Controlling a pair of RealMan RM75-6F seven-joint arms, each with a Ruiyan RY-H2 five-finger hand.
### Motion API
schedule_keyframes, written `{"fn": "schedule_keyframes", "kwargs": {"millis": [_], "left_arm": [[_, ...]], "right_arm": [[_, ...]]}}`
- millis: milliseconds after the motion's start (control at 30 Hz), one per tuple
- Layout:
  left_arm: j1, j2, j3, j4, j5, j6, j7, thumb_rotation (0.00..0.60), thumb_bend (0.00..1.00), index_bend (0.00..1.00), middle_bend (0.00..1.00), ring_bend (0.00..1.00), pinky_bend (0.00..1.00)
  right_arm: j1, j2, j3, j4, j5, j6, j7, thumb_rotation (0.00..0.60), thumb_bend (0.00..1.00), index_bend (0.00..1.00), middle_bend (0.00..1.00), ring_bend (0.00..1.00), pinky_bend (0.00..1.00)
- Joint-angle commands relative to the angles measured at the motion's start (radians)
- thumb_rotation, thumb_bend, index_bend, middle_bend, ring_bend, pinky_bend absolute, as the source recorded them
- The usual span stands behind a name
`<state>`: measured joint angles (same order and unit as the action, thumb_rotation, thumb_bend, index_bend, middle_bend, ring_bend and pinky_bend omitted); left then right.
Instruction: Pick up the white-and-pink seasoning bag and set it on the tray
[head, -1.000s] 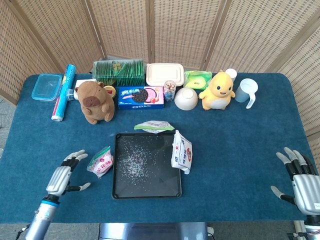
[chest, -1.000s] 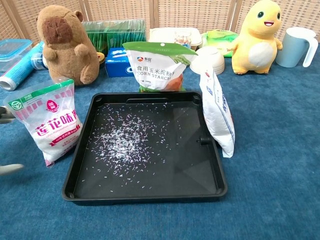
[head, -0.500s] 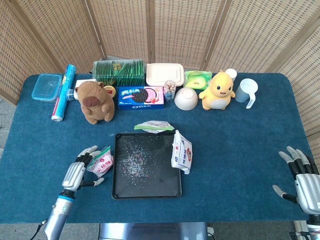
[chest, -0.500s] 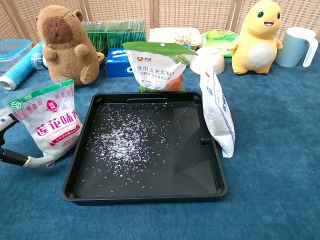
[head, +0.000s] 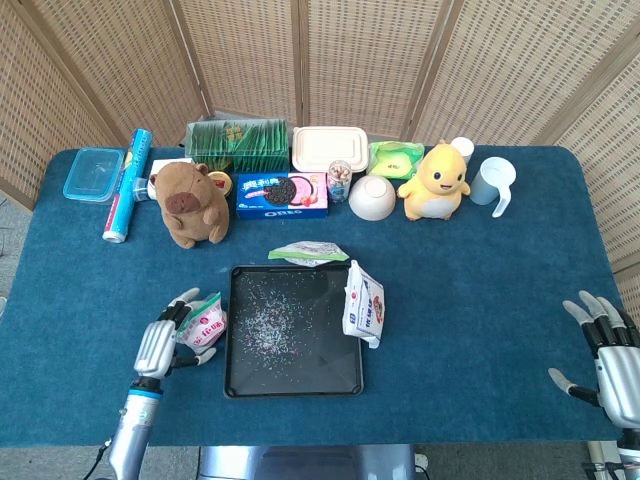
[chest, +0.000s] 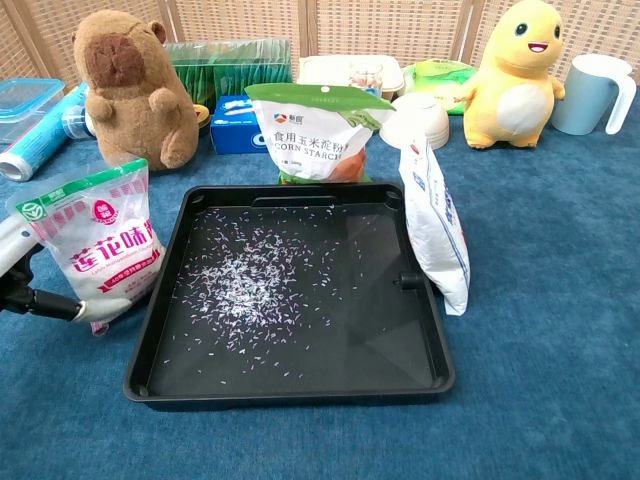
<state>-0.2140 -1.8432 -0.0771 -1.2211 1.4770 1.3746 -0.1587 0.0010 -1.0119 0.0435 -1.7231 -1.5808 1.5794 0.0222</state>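
The white-and-pink seasoning bag (head: 204, 322) (chest: 102, 240) stands upright on the blue cloth, just left of the black tray (head: 232, 345) (chest: 385, 345). Pale grains are scattered over the tray floor. My left hand (head: 161, 343) is at the bag's left side. In the chest view its thumb (chest: 48, 305) reaches across the bag's lower front and touches it, while another finger (chest: 12, 240) lies behind the bag's left edge. The fingers are apart and the bag still rests on the table. My right hand (head: 608, 352) hovers open near the table's front right corner, far from the bag.
A corn starch bag (chest: 318, 130) stands behind the tray and a white bag (chest: 437, 225) leans on its right rim. Along the back are a capybara plush (chest: 130, 85), an Oreo box (head: 282, 193), a bowl (head: 371, 197), a yellow duck toy (chest: 520, 70) and a pitcher (head: 492, 182).
My left hand has moved right, from apart from the seasoning bag to its side, thumb now against its front. The bag has not moved. The right hand has barely moved.
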Motion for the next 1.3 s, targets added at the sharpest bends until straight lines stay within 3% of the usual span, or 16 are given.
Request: {"fn": "schedule_keyframes", "kwargs": {"millis": [33, 300, 433, 533, 733, 833, 967, 1300], "left_arm": [[0.007, -0.039, -0.018, 0.021, -0.012, 0.034, 0.040, 0.600, 0.24, 0.37, 0.24, 0.25, 0.38], [0.006, -0.064, -0.047, 0.024, -0.026, 0.065, 0.042, 0.600, 0.31, 0.58, 0.45, 0.46, 0.55], [-0.003, -0.033, -0.041, 0.020, 0.007, 0.079, 0.008, 0.600, 0.33, 0.63, 0.52, 0.52, 0.59], [-0.026, 0.027, -0.015, 0.028, 0.072, 0.083, -0.024, 0.600, 0.33, 0.63, 0.53, 0.53, 0.59], [-0.107, 0.243, 0.046, 0.009, 0.222, 0.048, -0.042, 0.600, 0.33, 0.63, 0.53, 0.53, 0.56], [-0.178, 0.420, 0.068, -0.011, 0.351, 0.048, 0.065, 0.600, 0.33, 0.63, 0.53, 0.53, 0.56], [-0.234, 0.555, 0.087, -0.078, 0.438, 0.014, 0.199, 0.600, 0.32, 0.63, 0.53, 0.53, 0.55], [-0.351, 0.645, 0.091, -0.113, 0.580, -0.096, 0.512, 0.600, 0.34, 0.64, 0.53, 0.53, 0.53]], "right_arm": [[0.000, 0.000, 0.000, 0.000, 0.000, 0.000, 0.001, 0.600, 0.03, 0.13, 0.04, 0.06, 0.08], [0.001, -0.002, 0.001, 0.003, 0.001, 0.000, 0.000, 0.600, 0.03, 0.13, 0.04, 0.06, 0.08], [0.001, -0.004, 0.000, 0.002, 0.000, -0.001, -0.005, 0.600, 0.03, 0.13, 0.04, 0.06, 0.08], [0.001, -0.005, 0.000, 0.001, -0.001, 0.000, -0.006, 0.600, 0.03, 0.13, 0.04, 0.06, 0.08], [0.000, -0.005, 0.000, 0.000, -0.003, 0.002, -0.008, 0.600, 0.03, 0.13, 0.04, 0.06, 0.08], [0.001, -0.007, 0.001, -0.003, -0.003, 0.002, -0.015, 0.600, 0.03, 0.13, 0.04, 0.06, 0.08], [0.001, -0.013, -0.002, -0.006, -0.005, -0.001, -0.032, 0.600, 0.03, 0.13, 0.04, 0.06, 0.08], [0.005, -0.024, -0.003, -0.005, -0.003, -0.010, -0.056, 0.600, 0.03, 0.13, 0.04, 0.06, 0.08]]}}
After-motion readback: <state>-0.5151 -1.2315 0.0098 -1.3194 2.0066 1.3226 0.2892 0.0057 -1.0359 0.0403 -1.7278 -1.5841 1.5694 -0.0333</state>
